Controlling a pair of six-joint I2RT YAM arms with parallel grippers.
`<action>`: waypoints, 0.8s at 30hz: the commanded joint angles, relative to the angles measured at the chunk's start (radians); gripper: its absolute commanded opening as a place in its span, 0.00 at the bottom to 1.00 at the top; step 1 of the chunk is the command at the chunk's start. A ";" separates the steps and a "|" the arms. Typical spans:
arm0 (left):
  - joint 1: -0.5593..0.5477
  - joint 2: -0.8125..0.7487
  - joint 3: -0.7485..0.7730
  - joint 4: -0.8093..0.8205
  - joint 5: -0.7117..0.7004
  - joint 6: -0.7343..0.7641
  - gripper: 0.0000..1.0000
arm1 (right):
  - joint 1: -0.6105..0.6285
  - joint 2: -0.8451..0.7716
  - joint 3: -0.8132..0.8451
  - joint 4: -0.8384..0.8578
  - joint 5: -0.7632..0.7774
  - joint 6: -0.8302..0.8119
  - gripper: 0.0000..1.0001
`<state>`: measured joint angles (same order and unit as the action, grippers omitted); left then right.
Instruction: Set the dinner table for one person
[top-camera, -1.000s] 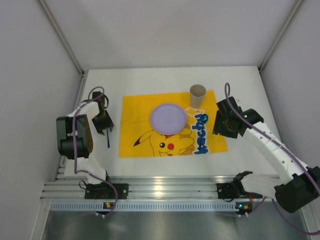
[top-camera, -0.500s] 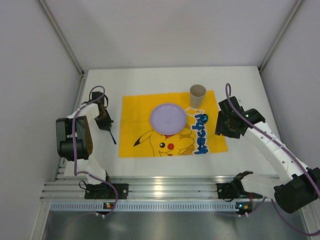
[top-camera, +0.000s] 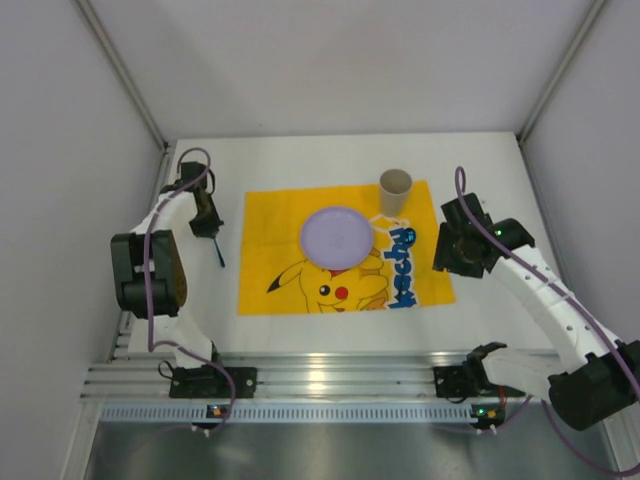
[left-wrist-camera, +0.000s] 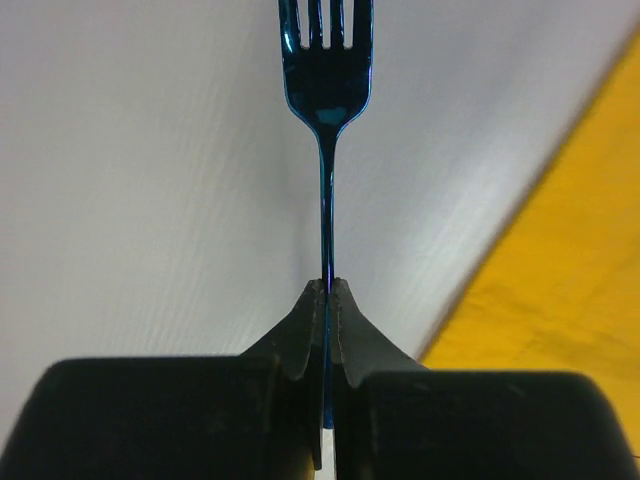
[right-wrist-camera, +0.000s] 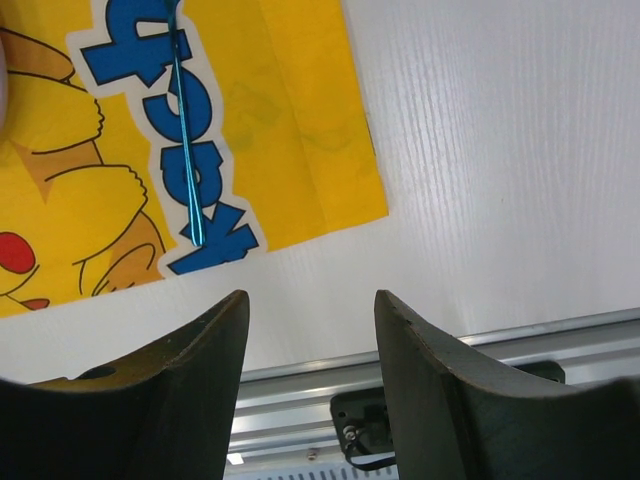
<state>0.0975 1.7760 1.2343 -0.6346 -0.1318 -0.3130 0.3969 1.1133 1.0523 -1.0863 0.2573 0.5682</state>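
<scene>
The white table (top-camera: 330, 160) is matte and rectangular, its near edge ending at a metal rail (top-camera: 320, 380). One thing lies flat on it: a yellow mat (top-camera: 265, 220) with a Pikachu print (blue lettering down its right side). It sits about midway across, with bare white showing on all four sides.

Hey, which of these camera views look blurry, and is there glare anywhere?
Top external: evenly lit, with a bright glare patch on the aluminium rail. Left wrist: the fork is sharp, but the yellow mat beside it is blurred. Right wrist: the mat print is crisp; the fingers up close are dark and soft-edged.
</scene>
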 joint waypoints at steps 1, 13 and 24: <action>-0.123 -0.058 0.122 -0.034 0.001 0.034 0.00 | -0.012 -0.023 0.014 0.014 -0.013 -0.013 0.54; -0.409 -0.024 -0.027 0.019 0.037 -0.142 0.00 | -0.012 -0.066 -0.018 0.034 -0.032 -0.008 0.54; -0.449 0.045 0.031 0.021 -0.015 -0.189 0.75 | -0.012 -0.148 -0.063 0.003 -0.027 -0.002 0.59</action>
<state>-0.3485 1.8271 1.2263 -0.6285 -0.1184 -0.4721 0.3965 1.0000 0.9920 -1.0706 0.2230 0.5690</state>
